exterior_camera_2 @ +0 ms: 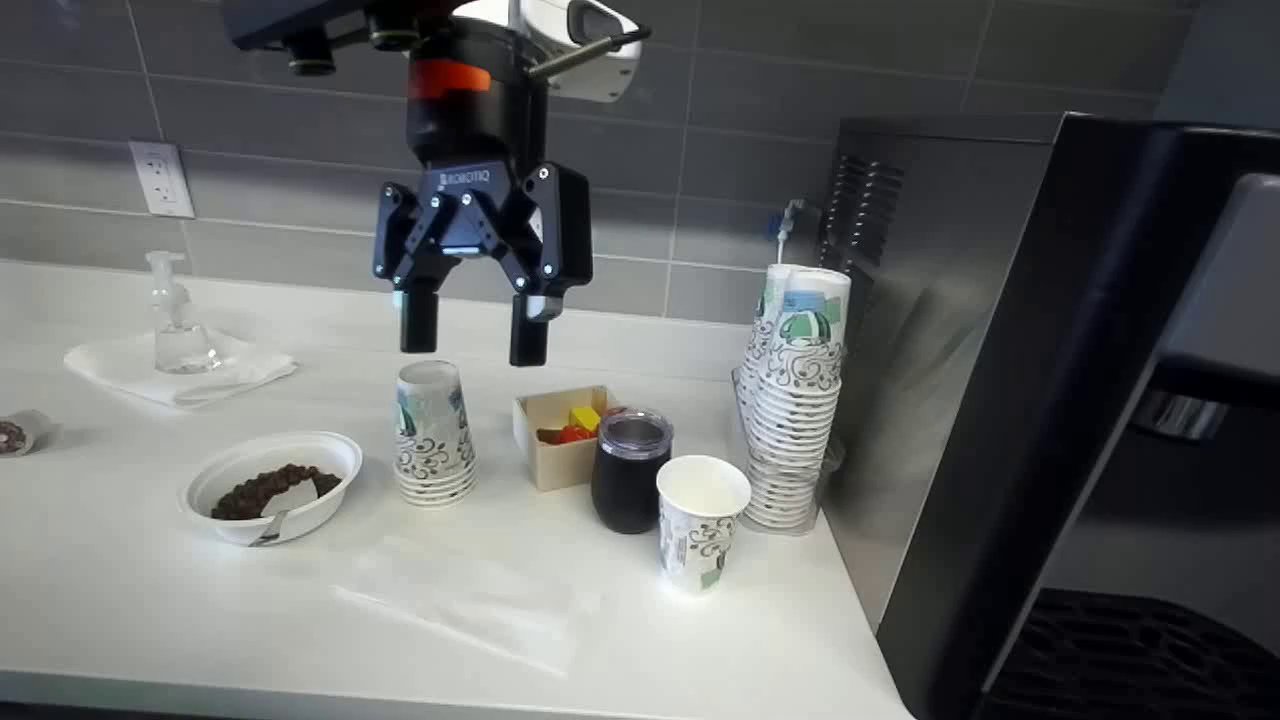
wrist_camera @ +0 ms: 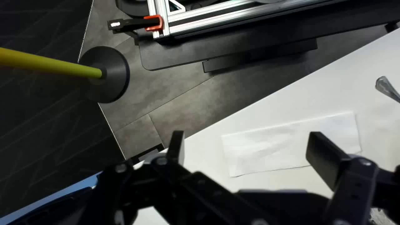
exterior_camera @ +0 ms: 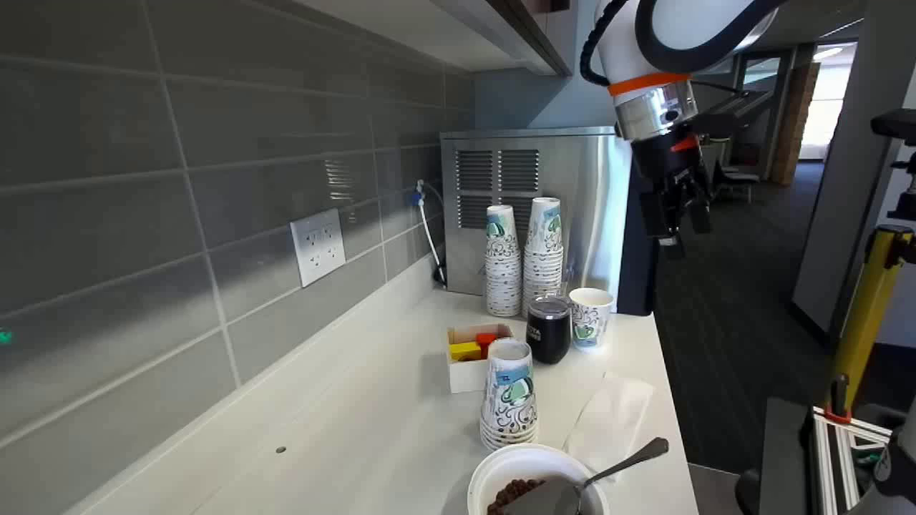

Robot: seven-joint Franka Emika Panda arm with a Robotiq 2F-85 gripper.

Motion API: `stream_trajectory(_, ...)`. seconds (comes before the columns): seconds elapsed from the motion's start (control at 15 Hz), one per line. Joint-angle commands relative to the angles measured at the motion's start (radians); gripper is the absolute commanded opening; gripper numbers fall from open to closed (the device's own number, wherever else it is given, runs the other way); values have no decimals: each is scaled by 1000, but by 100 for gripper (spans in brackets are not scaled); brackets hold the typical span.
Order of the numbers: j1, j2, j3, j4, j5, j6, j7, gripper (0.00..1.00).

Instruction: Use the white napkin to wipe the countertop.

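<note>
evidently nothing was held: the gripper [exterior_camera_2: 474,350] was poised well above the countertop [exterior_camera_2: 150,620], its two fingers [wrist_camera: 325,159] spread wide with only air between them. below it the white napkin [wrist_camera: 272,147] was laid flat on the countertop, and in the wrist view it was framed partly in the gap, set off-centre toward the finger nearer the bowl [exterior_camera_2: 318,455], one end partly hidden by that finger. its long axis was nearly matched with the line from fingertip to fingertip, only slightly skewed. by judgement, then, a closing from there would have been made along the strip's length, and for a pinch across the narrow width a twist of the wrist was called for, along with a small shift toward the bowl and a descent. near that end the handle of a spoon [wrist_camera: 387,87] was seen sticking out past the rim, and it could easily have been brushed on the way down. the wipe itself was judged not yet begun, the napkin being unheld.
</note>
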Motion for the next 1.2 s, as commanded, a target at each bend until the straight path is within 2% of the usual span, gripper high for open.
stream_trajectory(0.0, 19, 0, -16, 3, -7, -5, 8, 100)
stream_trajectory(0.53, 31, 21, -9, 3, 10, 16, 23, 100)
stream_trajectory(1.13, 129, 123, -2, -17, 137, 230, -12, 100)
